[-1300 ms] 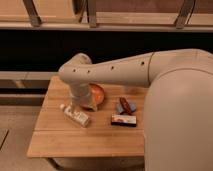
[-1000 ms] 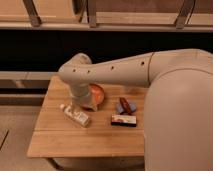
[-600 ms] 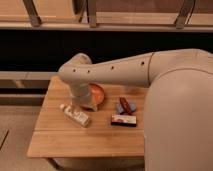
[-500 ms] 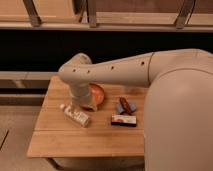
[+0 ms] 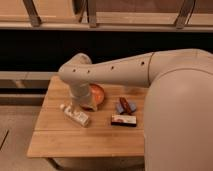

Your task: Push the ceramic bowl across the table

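The ceramic bowl [image 5: 97,94] is orange-brown and glossy. It sits at the middle back of the light wooden table [image 5: 60,137], partly hidden behind my arm. My gripper [image 5: 80,104] hangs below the arm's bent joint, just left of the bowl and above the white bottle [image 5: 75,115]. It is well above the table, not touching the bowl.
The white bottle lies on the table's left front. A flat red-and-white box [image 5: 124,120] lies right of centre, with small dark red and blue items [image 5: 125,105] behind it. My large white arm covers the table's right side. A dark shelf runs behind.
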